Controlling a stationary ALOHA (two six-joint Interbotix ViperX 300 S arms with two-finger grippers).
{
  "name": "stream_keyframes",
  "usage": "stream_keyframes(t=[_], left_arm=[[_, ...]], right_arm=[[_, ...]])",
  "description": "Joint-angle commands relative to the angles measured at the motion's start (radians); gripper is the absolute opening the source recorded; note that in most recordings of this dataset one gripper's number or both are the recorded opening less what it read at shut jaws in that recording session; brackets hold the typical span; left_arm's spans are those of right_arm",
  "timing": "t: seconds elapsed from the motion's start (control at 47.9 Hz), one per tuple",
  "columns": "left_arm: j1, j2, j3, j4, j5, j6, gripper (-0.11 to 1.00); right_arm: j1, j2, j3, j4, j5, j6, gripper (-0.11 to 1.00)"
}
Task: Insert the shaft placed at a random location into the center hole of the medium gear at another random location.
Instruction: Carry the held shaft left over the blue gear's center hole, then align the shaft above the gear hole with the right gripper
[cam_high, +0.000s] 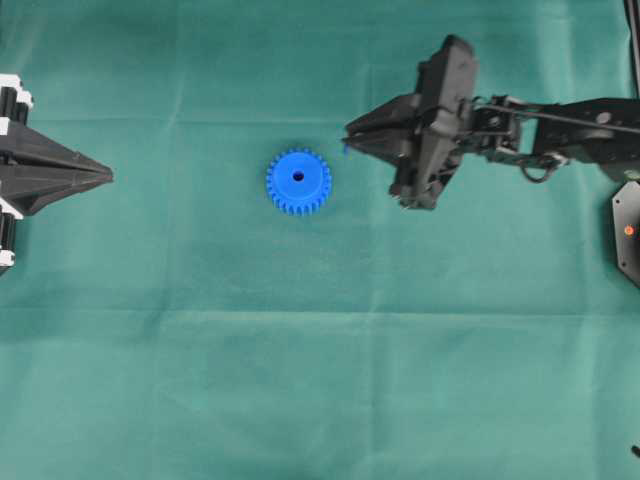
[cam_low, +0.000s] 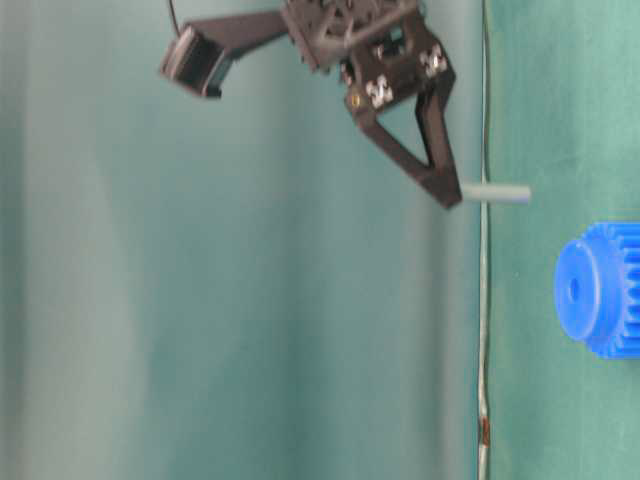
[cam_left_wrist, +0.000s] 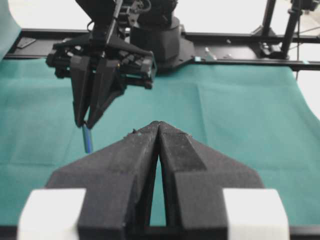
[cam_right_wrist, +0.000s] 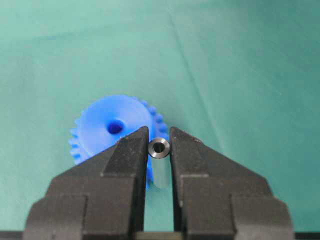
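Note:
The medium gear (cam_high: 298, 181), bright blue and toothed, lies flat on the green cloth with its dark center hole (cam_high: 298, 176) facing up. My right gripper (cam_high: 347, 140) hovers just right of the gear, above the cloth, shut on the shaft (cam_right_wrist: 159, 147). The shaft (cam_low: 495, 193) is a small grey pin that hangs from the fingertips toward the cloth, beside the gear (cam_low: 600, 290) and apart from it. In the right wrist view the gear (cam_right_wrist: 107, 125) and its hole (cam_right_wrist: 115, 127) lie left of the jaws. My left gripper (cam_high: 108, 177) rests at the left edge, shut on nothing.
Green cloth (cam_high: 320, 380) covers the whole table. A black mount with a red light (cam_high: 628, 230) sits at the right edge. Black frame rails (cam_left_wrist: 240, 37) run along the far side of the table behind the right arm.

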Motion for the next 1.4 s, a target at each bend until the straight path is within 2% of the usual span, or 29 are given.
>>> stream_keyframes(t=[0.0, 0.292, 0.522, 1.377], left_arm=[[-0.002, 0.005, -0.025, 0.003, -0.003, -0.002, 0.0], [-0.002, 0.005, -0.025, 0.002, -0.003, -0.002, 0.0], [-0.002, 0.005, -0.025, 0.003, -0.002, -0.002, 0.0], [-0.002, 0.002, -0.025, 0.003, 0.009, -0.002, 0.0]], right_arm=[[0.018, 0.015, -0.066, 0.002, 0.003, -0.005, 0.13], [0.044, 0.103, -0.169, 0.002, 0.017, -0.005, 0.13], [0.048, 0.141, -0.207, 0.002, 0.02, -0.005, 0.13], [0.048, 0.181, -0.212, 0.005, 0.021, 0.003, 0.13]])
